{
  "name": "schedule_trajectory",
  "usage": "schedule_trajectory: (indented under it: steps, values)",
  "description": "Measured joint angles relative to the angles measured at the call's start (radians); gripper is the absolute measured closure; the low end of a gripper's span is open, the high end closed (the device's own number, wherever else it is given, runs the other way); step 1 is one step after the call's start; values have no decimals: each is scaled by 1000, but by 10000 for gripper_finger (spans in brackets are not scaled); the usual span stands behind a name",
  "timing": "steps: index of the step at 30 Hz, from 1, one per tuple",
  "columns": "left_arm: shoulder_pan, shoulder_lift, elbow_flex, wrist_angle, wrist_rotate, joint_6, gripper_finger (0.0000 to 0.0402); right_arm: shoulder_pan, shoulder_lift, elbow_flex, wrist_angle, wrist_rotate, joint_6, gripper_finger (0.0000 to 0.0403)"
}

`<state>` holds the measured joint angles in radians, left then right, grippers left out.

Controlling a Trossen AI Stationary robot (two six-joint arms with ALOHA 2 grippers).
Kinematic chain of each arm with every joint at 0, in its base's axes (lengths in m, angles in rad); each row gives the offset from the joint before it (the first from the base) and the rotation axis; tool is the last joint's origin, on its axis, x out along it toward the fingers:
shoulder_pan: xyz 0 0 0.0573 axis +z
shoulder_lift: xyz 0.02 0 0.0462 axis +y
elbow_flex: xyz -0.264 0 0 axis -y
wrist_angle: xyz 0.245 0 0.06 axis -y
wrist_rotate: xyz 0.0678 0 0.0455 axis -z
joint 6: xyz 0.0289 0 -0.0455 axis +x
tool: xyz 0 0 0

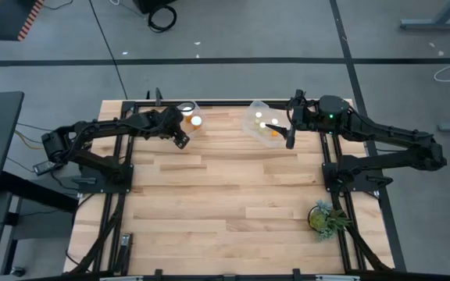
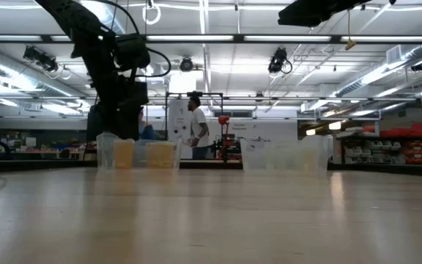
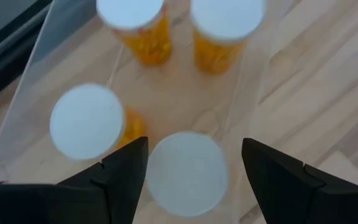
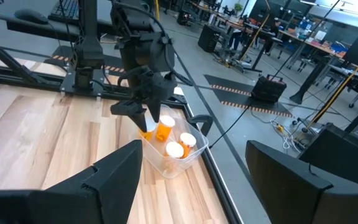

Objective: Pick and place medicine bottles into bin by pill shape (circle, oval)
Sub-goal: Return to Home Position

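Several amber medicine bottles with white caps stand upright on their bases in a clear bin (image 3: pixel 36 93) at the table's far left; it also shows in the right wrist view as a bin (image 4: pixel 194 158). My left gripper (image 3: pixel 194 168) hangs open just above this bin, fingers slanting down. One bottle's white cap (image 3: pixel 186 173) shows below and between the fingers, apart from them. A second clear bin (image 1: pixel 258 117) at the far middle holds more bottles (image 1: pixel 262 125). My right gripper (image 1: pixel 290 134) waits open, raised beside that bin.
A green plant (image 1: pixel 325 218) sits near the table's right edge. The black frame rail (image 1: pixel 225 101) runs along the far edge behind both bins. Bare wooden table (image 1: pixel 225 195) spreads toward the near side. A person (image 2: pixel 198 128) stands in the room beyond.
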<state>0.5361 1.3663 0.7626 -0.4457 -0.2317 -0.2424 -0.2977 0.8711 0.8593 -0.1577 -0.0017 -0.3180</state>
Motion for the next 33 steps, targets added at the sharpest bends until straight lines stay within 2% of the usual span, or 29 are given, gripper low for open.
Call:
schedule_trajectory:
  steps: [12,24,33]
  values:
    - [-30,-1,132,-105,-5,-13,133,0,0,0,-26,0,12,109]
    - [-70,-1,144,-98,-38,-13,158,0,0,0,-12,0,29,109]
    - [-70,-1,144,-98,-38,-16,160,0,0,0,-12,0,30,109]
